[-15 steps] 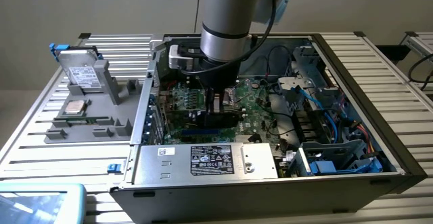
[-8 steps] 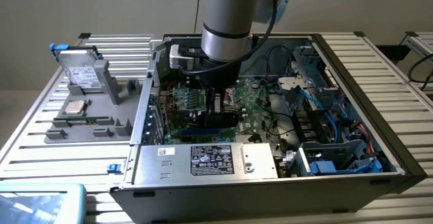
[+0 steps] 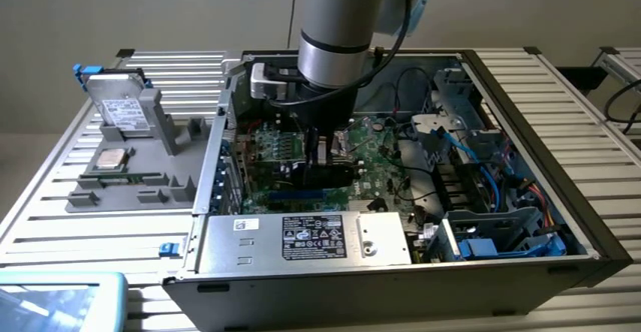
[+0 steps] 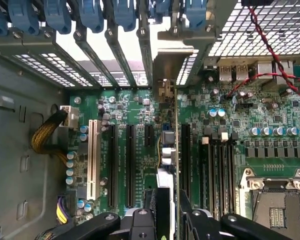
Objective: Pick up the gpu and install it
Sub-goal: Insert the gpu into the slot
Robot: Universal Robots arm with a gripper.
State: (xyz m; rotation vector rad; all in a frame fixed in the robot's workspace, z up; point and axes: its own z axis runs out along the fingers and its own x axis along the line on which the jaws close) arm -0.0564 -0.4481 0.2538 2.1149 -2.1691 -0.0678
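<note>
The robot arm reaches straight down into an open dark metal computer case point(image 3: 561, 219) that lies on a slatted silver metal surface point(image 3: 60, 219). Its black pincer point(image 3: 331, 152) point(image 4: 171, 200) is partly closed, with the fingers clamped on either face of the gpu point(image 3: 335, 173) point(image 4: 168, 142), a flat green circuit card with a black cooler block. In the wrist view the card is seen edge-on and stands upright over the large green motherboard point(image 3: 380, 152) point(image 4: 135, 107).

The card sits between two of the long black expansion slots point(image 4: 130, 165), and its grey metal bracket end points toward the row of blue plastic latches point(image 4: 90, 15) at the case's rear wall. It seems to be lined up with a slot beneath it, though I cannot tell whether its lower edge is seated. The narrow dark memory slots point(image 4: 217, 170) lie just beside it on the far side from the white slot point(image 4: 93, 160).

In the exterior view a silver power supply box point(image 3: 311, 238) with a black label fills the case's near corner. On that view's left, close beside the case, a grey moulded holder point(image 3: 140, 189) carries an upright silver hard drive point(image 3: 125, 110).
</note>
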